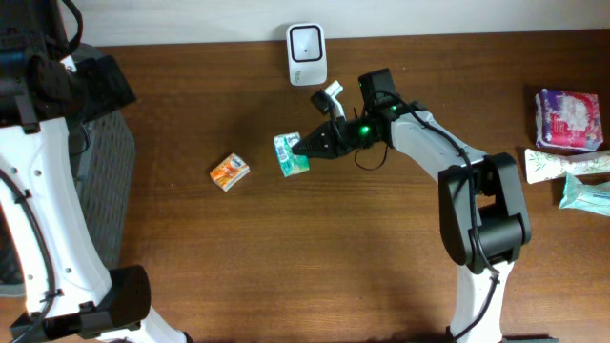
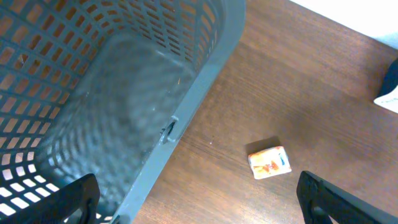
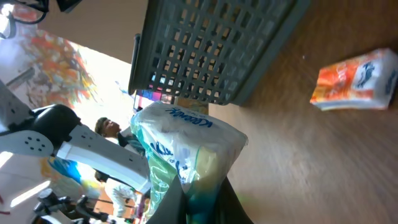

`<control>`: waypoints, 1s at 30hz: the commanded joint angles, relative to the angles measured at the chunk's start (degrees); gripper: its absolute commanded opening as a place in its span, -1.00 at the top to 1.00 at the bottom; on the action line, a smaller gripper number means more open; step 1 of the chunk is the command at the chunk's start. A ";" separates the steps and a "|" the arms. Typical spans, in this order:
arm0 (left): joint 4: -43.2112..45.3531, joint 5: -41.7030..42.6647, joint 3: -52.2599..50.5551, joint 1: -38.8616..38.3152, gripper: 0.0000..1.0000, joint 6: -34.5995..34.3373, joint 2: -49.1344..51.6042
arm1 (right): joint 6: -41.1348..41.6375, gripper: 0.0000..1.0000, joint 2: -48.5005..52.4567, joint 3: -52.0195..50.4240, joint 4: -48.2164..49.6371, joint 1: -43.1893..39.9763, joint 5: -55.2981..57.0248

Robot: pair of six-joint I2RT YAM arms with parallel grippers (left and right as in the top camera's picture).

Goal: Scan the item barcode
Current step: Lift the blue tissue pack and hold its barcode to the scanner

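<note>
Left wrist view: basket (image 2: 186,93) was cut by top & left edges, its inside base blurred; left fingers (image 2: 71,198) cut at btm. Btm of pack (image 3: 186,149) was hidden betw right fingers (image 3: 166,208). Print on orange pack (image 1: 230,171) was too small to read.

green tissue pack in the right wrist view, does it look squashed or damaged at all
Slightly squashed: the right gripper pinches the green tissue pack by one end, and its soft wrapper bunches and creases there. No tear or spill shows. Nothing else stands out; the orange pack lies intact.
</note>
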 commanded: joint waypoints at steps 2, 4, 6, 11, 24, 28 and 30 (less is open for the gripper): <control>0.07 -0.42 0.72 0.11 -0.98 0.68 -0.48 | 7.43 0.92 -0.02 0.83 0.52 -0.24 8.59; 0.07 -0.42 0.72 0.11 -0.98 0.68 -0.48 | 11.37 0.92 -0.26 1.46 -1.53 0.44 22.05; 0.07 -0.42 0.72 0.11 -0.98 0.66 -0.48 | 9.75 0.92 -0.42 8.96 -12.72 0.70 41.90; 0.07 -0.42 0.72 0.11 -0.98 0.68 -0.48 | -14.80 0.92 -0.28 23.41 -12.02 6.49 109.00; 0.07 -0.42 0.72 0.11 -0.98 0.68 -0.48 | -40.94 0.92 14.53 23.41 36.59 7.15 97.83; 0.07 -0.42 0.72 0.11 -0.98 0.66 -0.48 | -46.03 0.91 15.26 23.41 35.78 7.15 96.15; 0.07 -0.42 0.72 0.11 -0.98 0.66 -0.48 | -48.85 0.91 16.55 23.41 35.10 7.15 96.19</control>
